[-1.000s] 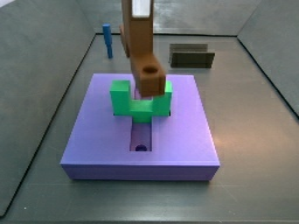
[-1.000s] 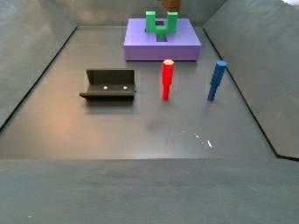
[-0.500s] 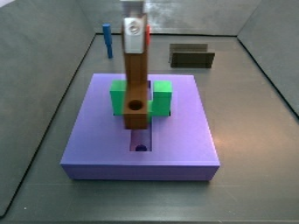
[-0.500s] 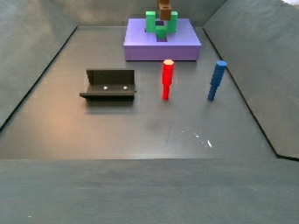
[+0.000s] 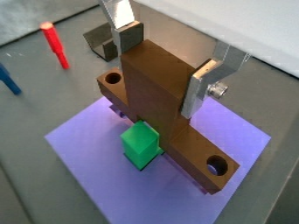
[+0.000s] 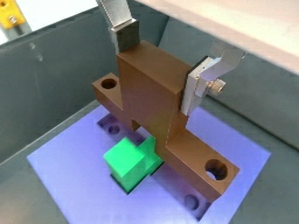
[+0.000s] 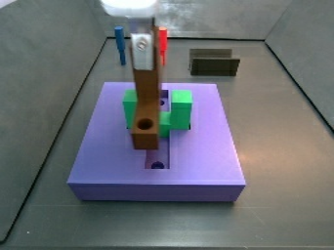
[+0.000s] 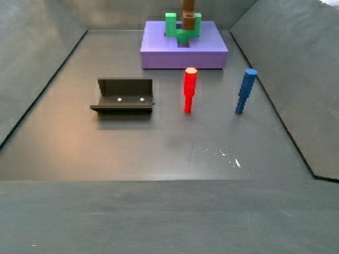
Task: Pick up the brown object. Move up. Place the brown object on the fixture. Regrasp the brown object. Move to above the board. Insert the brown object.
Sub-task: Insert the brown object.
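The brown object (image 7: 145, 103) stands upright over the board (image 7: 209, 161), its lower end with the round hole still above the green U-shaped block (image 7: 179, 109). My gripper (image 7: 144, 47) is shut on its upper end. In both wrist views the silver fingers (image 5: 201, 83) (image 6: 198, 83) press its sides, with the green block (image 5: 140, 144) (image 6: 131, 162) and purple board (image 5: 93, 166) (image 6: 70, 171) below. The fixture (image 7: 216, 63) (image 8: 123, 96) sits empty, away from the board. In a side view the brown object (image 8: 189, 10) shows small above the board (image 8: 159, 55).
A red peg (image 8: 189, 89) and a blue peg (image 8: 247, 89) stand upright on the floor beside the fixture. Both pegs (image 5: 54, 44) (image 5: 7, 79) also show in a wrist view. Grey walls enclose the floor.
The gripper has come down with the brown object. Its lower end is lower now but still above the green block.
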Robot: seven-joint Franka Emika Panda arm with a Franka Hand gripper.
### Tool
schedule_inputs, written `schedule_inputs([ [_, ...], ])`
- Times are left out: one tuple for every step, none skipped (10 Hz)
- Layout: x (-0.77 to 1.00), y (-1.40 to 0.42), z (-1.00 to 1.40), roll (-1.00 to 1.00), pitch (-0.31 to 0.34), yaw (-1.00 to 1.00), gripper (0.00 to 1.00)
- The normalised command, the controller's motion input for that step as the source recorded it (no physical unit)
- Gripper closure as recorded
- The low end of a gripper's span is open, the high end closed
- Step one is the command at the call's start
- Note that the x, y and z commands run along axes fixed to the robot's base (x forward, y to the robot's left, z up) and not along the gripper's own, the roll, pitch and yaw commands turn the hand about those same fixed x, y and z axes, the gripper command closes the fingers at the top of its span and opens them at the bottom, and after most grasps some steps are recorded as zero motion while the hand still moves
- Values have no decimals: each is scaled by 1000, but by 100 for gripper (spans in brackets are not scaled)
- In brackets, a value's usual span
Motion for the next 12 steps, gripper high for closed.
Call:
schedule_inputs([
  [17,103,-206,-69,-9,74,100],
  [-6,63,-174,-10,-17,3,100],
  [-120,0,-163,0,-30,0,100],
  [0,0,-146,0,0,0,100],
  [180,-11,-329,0,0,0,100],
  [134,-11,-431,0,-36,0,100],
  [126,0,-414,0,-36,0,100],
  [266,-40,-226,0,0,0,100],
  [491,-163,-26,7,51,60,100],
  [360,-69,-120,19,14,43,100],
  [111,0,-160,26,0,0,100],
  [0,0,-146,50,0,0,100],
])
